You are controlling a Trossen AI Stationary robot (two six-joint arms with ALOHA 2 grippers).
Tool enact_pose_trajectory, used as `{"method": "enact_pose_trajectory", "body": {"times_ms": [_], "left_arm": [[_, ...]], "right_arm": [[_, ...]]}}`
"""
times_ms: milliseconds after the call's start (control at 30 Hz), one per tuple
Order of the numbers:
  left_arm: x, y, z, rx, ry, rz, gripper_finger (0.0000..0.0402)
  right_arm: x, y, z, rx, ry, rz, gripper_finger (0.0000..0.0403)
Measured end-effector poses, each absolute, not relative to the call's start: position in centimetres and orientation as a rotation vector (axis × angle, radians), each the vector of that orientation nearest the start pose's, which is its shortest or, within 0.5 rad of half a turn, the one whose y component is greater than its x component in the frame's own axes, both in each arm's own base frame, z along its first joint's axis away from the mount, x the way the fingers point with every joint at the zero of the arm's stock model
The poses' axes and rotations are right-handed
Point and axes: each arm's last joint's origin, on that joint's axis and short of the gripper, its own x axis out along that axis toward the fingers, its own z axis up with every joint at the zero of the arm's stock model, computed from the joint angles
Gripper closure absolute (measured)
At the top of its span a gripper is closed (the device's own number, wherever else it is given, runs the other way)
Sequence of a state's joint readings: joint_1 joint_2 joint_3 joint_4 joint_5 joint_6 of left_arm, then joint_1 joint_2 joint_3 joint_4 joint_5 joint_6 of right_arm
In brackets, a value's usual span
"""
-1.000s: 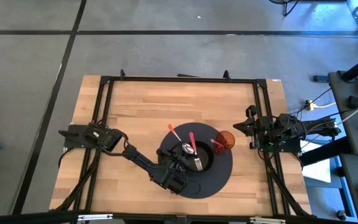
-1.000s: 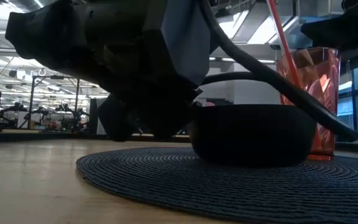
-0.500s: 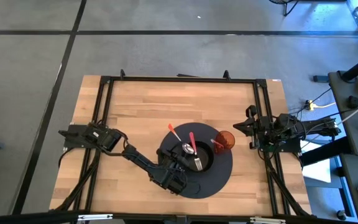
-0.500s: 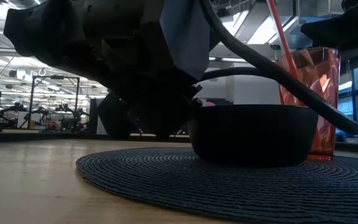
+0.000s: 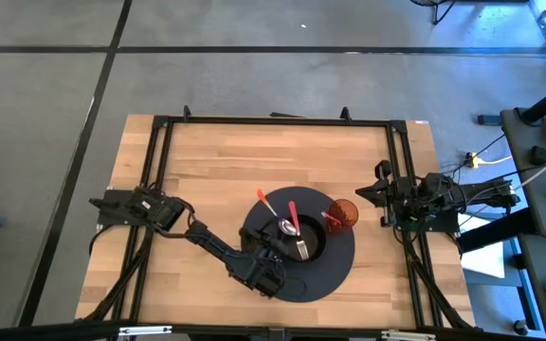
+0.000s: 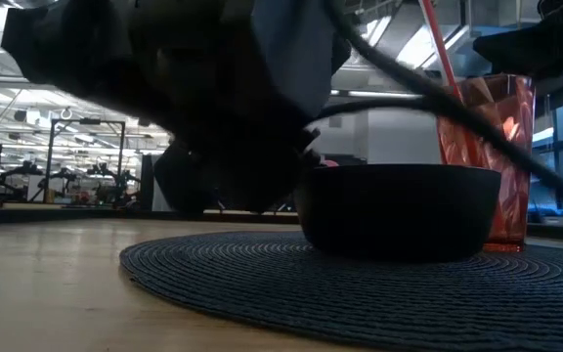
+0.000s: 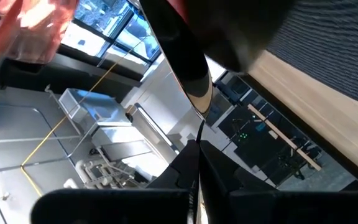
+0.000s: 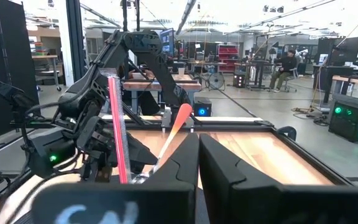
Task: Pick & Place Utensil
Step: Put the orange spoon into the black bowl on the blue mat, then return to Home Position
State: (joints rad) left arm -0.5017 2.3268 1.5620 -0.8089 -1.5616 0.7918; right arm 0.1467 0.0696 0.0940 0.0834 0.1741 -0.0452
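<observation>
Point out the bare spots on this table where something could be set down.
Bare wood lies along the far edge of the table and at its left near corner, beyond the left arm. It is crowded around the round dark mat: black bowl, utensils, red cup and left tool.

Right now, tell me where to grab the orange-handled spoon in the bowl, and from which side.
Probably take the spoon by its orange handle, where it juts past the bowl rim. Come from above on the bowl's far-left side: the handle leans out that way, while the shiny head sits inside among other cutlery.
</observation>
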Motion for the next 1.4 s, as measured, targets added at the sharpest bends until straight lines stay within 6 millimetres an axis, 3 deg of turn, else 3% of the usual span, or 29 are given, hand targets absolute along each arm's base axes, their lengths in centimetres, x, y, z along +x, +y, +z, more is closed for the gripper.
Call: {"method": "enact_pose_trajectory", "body": {"times_ms": [300, 533, 800, 1267, 1400], "left_arm": [[39.1, -19.7, 11.9, 2.030, 1.184, 0.466, 0.0400], [39.7, -19.7, 10.2, 2.057, 1.225, 0.398, 0.0400], [39.8, -19.5, 9.9, 2.063, 1.245, 0.363, 0.0398], [39.8, -19.6, 10.0, 2.072, 1.248, 0.360, 0.0341], [39.7, -19.6, 11.2, 2.039, 1.223, 0.392, 0.0334]], "right_arm": [[9.5, 0.9, 19.8, -0.028, -0.106, -0.030, 0.0389], [9.5, 0.9, 19.8, -0.026, -0.106, -0.030, 0.0389], [9.6, 0.9, 19.8, -0.028, -0.106, -0.030, 0.0389], [9.5, 0.9, 19.8, -0.021, -0.106, -0.029, 0.0389], [9.5, 0.9, 19.8, -0.021, -0.106, -0.029, 0.0389]]}}
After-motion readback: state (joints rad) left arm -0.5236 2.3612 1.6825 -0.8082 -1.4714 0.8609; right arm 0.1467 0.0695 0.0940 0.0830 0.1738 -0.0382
